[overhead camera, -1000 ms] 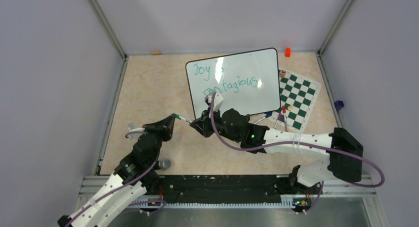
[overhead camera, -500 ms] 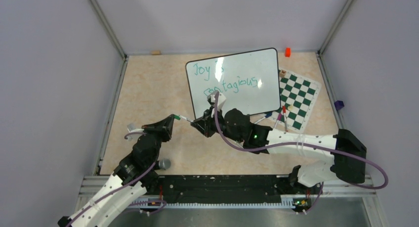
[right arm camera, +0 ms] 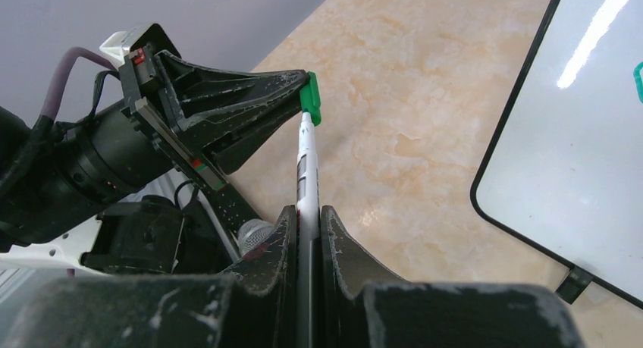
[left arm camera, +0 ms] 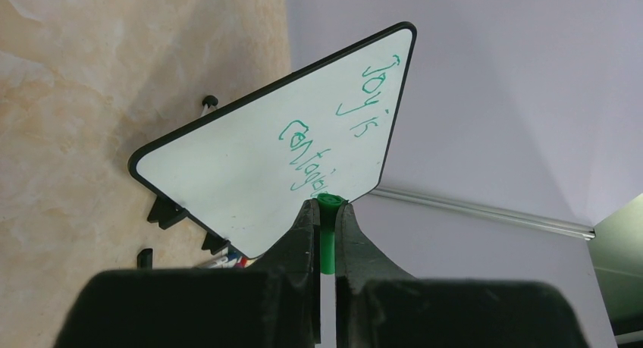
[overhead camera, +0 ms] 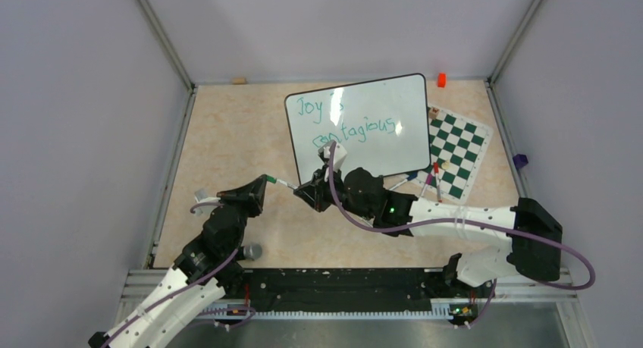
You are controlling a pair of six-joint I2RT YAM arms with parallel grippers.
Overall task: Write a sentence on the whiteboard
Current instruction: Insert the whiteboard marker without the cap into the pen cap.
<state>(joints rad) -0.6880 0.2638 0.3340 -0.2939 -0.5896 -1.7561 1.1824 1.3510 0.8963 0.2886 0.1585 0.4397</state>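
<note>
The whiteboard (overhead camera: 379, 117) stands at the back of the table, with the teal-green sentence (overhead camera: 356, 126) "Joy is contagious" on it in two lines. The same whiteboard (left arm camera: 250, 158) and sentence (left arm camera: 334, 136) fill the left wrist view. My left gripper (overhead camera: 267, 181) is shut on a green marker cap (left arm camera: 327, 227). My right gripper (overhead camera: 299, 190) is shut on the white marker barrel (right arm camera: 305, 162). The barrel's front end meets the cap (right arm camera: 311, 98) between the two grippers, in front of the board's near left corner. The marker tip is hidden.
A green-and-white chess mat (overhead camera: 457, 147) lies right of the board, with loose markers (overhead camera: 432, 180) at its near edge. An orange block (overhead camera: 441, 79), a purple object (overhead camera: 519, 161), a wooden block (overhead camera: 239, 80) and a grey round thing (overhead camera: 252, 251) sit near the edges.
My right gripper has barely moved, with the marker barrel at the cap. The left gripper has stayed almost still.
</note>
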